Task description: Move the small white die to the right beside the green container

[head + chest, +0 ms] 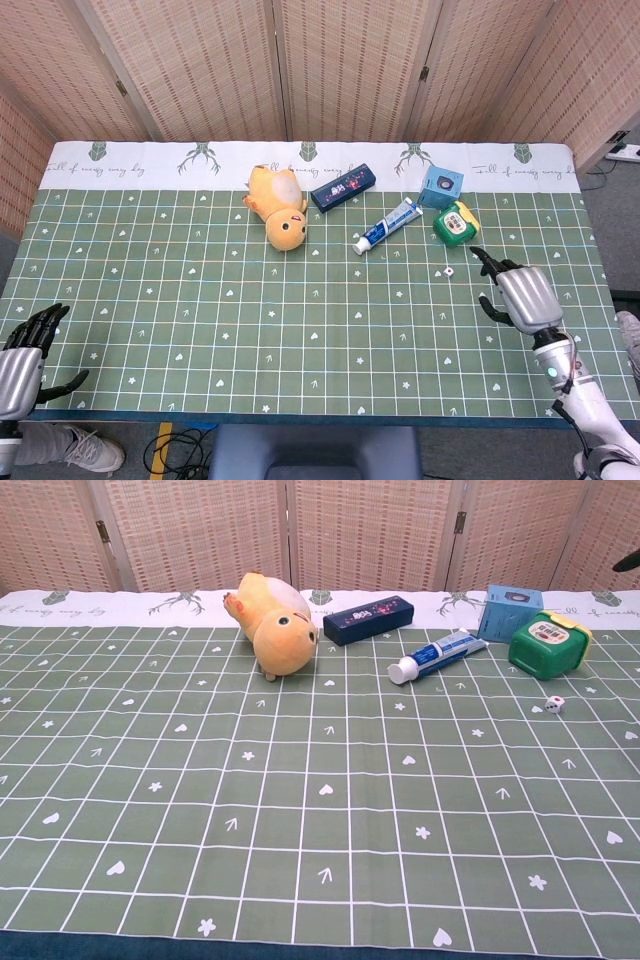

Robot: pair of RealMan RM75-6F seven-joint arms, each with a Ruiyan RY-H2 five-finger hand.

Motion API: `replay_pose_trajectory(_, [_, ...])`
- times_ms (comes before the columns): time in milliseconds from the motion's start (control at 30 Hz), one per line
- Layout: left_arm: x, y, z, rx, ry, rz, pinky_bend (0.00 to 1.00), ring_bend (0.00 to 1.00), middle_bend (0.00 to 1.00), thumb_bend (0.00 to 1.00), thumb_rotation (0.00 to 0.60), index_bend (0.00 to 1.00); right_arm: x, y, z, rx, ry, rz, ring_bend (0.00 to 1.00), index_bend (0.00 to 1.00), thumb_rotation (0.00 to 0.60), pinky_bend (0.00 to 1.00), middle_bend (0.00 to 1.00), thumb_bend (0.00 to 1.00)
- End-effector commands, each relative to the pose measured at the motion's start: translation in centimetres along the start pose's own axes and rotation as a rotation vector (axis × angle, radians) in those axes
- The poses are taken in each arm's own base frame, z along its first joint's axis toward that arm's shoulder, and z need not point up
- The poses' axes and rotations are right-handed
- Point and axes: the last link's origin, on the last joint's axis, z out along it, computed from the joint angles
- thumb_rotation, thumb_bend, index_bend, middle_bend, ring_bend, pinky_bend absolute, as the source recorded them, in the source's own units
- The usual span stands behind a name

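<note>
The small white die (449, 271) (555, 704) lies on the green mat just in front of the green container (455, 223) (549, 647), a short gap between them. My right hand (521, 296) hovers to the right of the die, fingers spread, holding nothing; only a dark fingertip (630, 560) of it shows at the chest view's right edge. My left hand (25, 355) hangs at the table's near left corner, fingers apart and empty.
A toothpaste tube (388, 225) lies left of the container, a blue box (441, 186) behind it. A dark blue box (343, 187) and a yellow plush toy (279, 207) sit further left. A folding screen stands behind the table.
</note>
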Motion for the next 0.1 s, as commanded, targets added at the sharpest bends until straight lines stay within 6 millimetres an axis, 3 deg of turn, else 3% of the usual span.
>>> replay_pose_trajectory(33, [-0.07, 0.12, 0.16, -0.003, -0.001, 0.000, 0.18, 0.11, 0.10, 0.19, 0.600, 0.10, 0.04, 0.59, -1.32, -0.021, 0.012, 0.002, 0.37, 0.14, 0.600, 0.58, 0.39, 0.30])
replay_pose_trajectory(100, [-0.14, 0.26, 0.32, -0.008, -0.002, 0.000, 0.18, 0.11, 0.10, 0.19, 0.600, 0.10, -0.03, 0.88, -1.85, -0.030, 0.019, -0.006, 0.37, 0.15, 0.600, 0.58, 0.39, 0.30])
